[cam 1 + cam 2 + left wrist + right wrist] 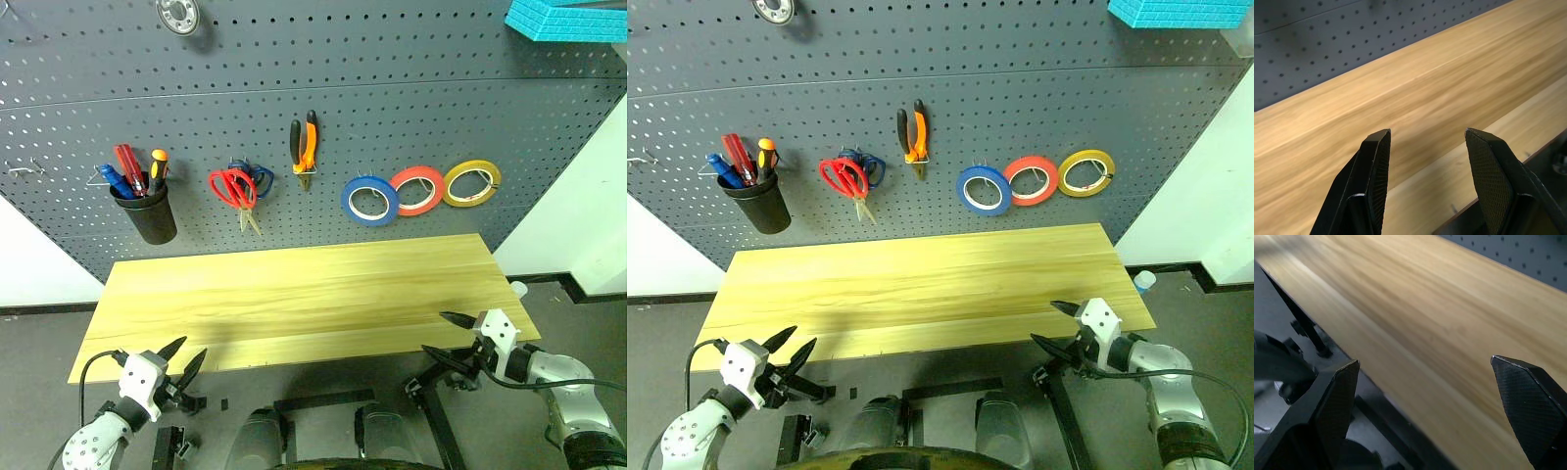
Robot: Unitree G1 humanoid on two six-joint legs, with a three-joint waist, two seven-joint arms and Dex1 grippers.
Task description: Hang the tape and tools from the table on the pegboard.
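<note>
Hanging on the pegboard (411,88): blue tape roll (369,200), red-handled scissors (233,189), orange-and-black pliers (304,147); the blue-handled screwdriver (115,180) stands in a black cup (149,215). Left gripper (181,357) and right gripper (441,335) hover at the wooden table's (294,294) front edge, fingers apart, holding nothing

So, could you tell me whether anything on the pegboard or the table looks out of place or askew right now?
Nothing stands out. The blue tape, red-handled scissors and pliers hang on the pegboard, the blue-handled screwdriver stands in the black cup, and the table shows no spill or damage.
</note>
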